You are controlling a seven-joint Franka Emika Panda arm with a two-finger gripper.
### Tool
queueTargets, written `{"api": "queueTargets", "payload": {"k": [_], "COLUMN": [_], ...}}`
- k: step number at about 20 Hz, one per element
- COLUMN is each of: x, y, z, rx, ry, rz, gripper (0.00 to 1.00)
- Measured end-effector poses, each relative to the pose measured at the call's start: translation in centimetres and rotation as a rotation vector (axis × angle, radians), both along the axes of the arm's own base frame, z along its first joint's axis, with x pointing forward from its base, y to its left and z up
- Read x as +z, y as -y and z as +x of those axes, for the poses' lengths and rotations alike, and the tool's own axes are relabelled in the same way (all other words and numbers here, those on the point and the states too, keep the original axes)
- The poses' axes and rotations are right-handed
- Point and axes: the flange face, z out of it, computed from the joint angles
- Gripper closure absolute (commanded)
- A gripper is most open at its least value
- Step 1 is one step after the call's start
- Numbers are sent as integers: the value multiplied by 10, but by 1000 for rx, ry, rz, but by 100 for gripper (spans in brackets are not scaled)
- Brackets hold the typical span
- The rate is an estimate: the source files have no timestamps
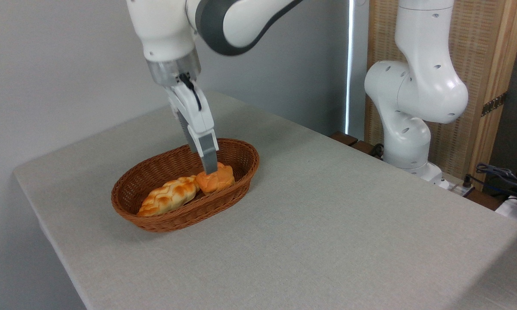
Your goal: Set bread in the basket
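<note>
Oval wicker basket point(241, 165) sits on the grey-clothed counter point(327, 224), left of centre, long axis running from front-left to back-right. Two items inside: the bread point(217, 180), a small orange-golden bun, in the right half against the near wall, and a longer pale braided loaf point(169, 196) in the left half. Bun and loaf touch end to end. Both are inside the basket, below or about level with the rim.

End effector point(210, 168) comes down steeply from above, tilted, tip right at the top of the bread. Only one finger point(207, 153) is clearly visible from this side, the other is hidden behind it, so cannot tell whether the jaws are clamped on the bread or parted. Cannot tell if the bread is resting or slightly lifted.

Counter edges: left edge and front-left edge are near the basket, back corner behind it. Wide bare cloth to the right and front of the basket. Robot base point(407, 146) stands off the far right edge, well apart. Cables point(499, 176) at far right
</note>
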Motion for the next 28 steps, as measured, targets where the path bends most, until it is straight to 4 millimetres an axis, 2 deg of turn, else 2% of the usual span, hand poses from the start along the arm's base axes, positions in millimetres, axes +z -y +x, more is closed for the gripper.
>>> {"api": "queueTargets", "payload": {"k": [2,6,10,14,20,24,28], "x": [21,73,97,107,105,106,108], "y": [-17,-65,-87,-88,-86,-111,-119], "z": [9,26,35,46,53,55,55], "rx": [38,126,161,242,274,321,334], "ry": [41,114,115,123,121,124,126], "rz": [-11,-28,18,47,65,71,72], "gripper": [0,0,0,0,0,0,0]}}
